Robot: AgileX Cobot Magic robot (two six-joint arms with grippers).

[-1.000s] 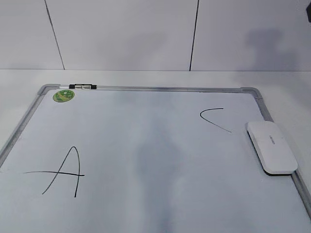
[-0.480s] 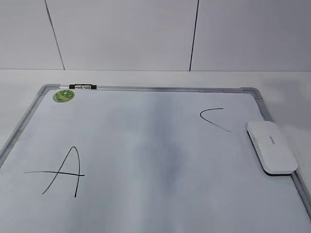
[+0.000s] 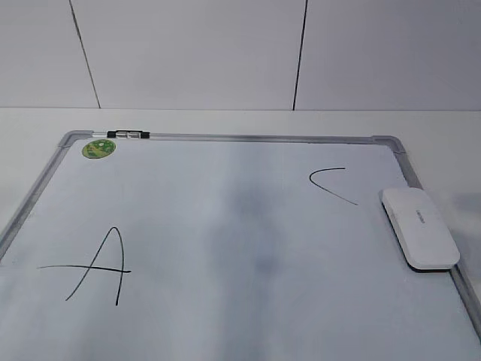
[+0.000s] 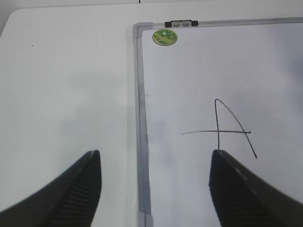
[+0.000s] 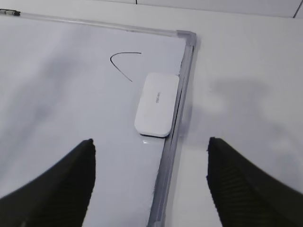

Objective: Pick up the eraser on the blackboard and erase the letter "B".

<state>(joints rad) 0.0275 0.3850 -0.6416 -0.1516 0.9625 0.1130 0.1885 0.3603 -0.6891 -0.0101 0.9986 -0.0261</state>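
Nearest the exterior camera: letter A (image 3: 96, 265) on the board's near left; no B visible anywhere in the three views, only a grey smudge (image 3: 255, 259) near the board's middle, so the B looks already wiped or was never legible.

Left gripper (image 4: 154, 189): fingers spread wide, empty, straddling the board's left frame above the desk (image 4: 66, 75).
Right gripper (image 5: 149, 187): fingers spread wide, empty, well short of the eraser (image 5: 156, 104).

Eraser lies flat on the whiteboard (image 3: 225, 180), against the right frame, just right of the C (image 3: 331, 184); green sticker (image 3: 98, 148) at the far left corner.

Risks: eraser touches the frame, so a finger could land on the rail and the grip slip; with no B to aim at, a wipe could take out the C or A.
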